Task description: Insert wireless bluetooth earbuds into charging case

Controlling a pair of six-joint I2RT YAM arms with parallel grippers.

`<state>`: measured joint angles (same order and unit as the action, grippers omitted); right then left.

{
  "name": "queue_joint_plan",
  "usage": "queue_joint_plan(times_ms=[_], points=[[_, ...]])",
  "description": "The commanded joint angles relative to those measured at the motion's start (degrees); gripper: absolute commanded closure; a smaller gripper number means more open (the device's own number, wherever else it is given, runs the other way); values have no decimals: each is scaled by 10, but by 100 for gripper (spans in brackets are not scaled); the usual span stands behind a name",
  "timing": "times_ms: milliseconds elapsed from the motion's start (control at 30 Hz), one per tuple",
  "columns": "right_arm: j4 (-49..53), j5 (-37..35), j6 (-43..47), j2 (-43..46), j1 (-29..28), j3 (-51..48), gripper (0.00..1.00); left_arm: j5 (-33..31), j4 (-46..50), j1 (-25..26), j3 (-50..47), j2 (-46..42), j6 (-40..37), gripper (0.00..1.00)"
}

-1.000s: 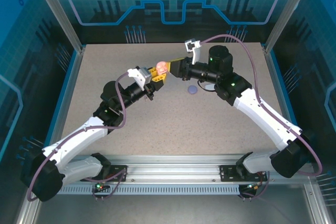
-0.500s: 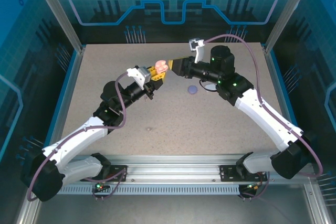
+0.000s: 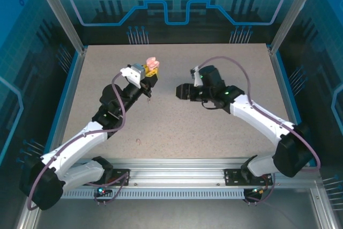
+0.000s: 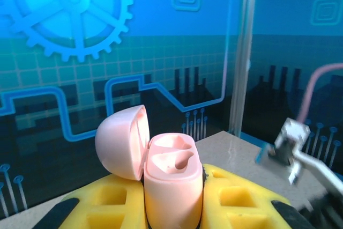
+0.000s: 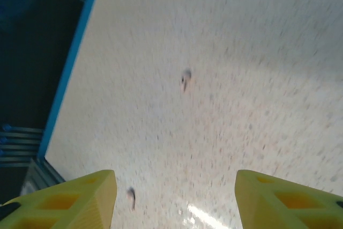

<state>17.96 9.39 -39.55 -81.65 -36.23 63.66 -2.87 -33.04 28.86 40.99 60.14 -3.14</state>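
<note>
- The left gripper (image 3: 151,73) is clenched on a pale pink charging case (image 4: 171,186) and holds it up off the table (image 3: 214,132), toward the far left of the middle.
- In the left wrist view the case stands upright between the yellow fingers, with its lid (image 4: 123,140) swung open to the left. The two wells face up. Whether anything sits in them I cannot tell.
- A tiny pale earbud (image 3: 138,142) lies loose on the table, near and a little left of the held case, just beside the left forearm. It is too small to make out its long axis.
- The right gripper (image 3: 178,90) is released, with nothing between its jaws, and points left toward the case from the middle of the table.
- From the right gripper the loose earbud lies to the left and nearer. The left arm is closer to it but has its grip full, so I judge the pick falls to the right arm.
- The right wrist view looks down at bare table. A small speck (image 5: 185,78) lies ahead and a second speck (image 5: 131,197) just beside one finger, both too blurred to name.
</note>
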Motion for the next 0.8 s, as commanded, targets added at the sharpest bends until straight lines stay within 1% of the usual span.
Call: queue_joint_plan(times_ms=[0,133,333,467,667,767], points=[[37,-21,-20,-40,-44,-6,39,-32,20,-20,11,8,40,100],[53,-32,-37,-117,-66,34,39,-36,37,-44,15,11,66,100],[115,-46,-30,-260,-83,174,41,-43,56,-91,14,6,99,100],[186,-69,-34,-361,-93,302,44,-43,60,-120,13,0,119,100],[292,-106,-39,-508,-113,502,47,-50,52,-143,17,-11,129,100],[346,-138,-38,-577,-121,600,49,-50,48,-151,26,-8,132,100]])
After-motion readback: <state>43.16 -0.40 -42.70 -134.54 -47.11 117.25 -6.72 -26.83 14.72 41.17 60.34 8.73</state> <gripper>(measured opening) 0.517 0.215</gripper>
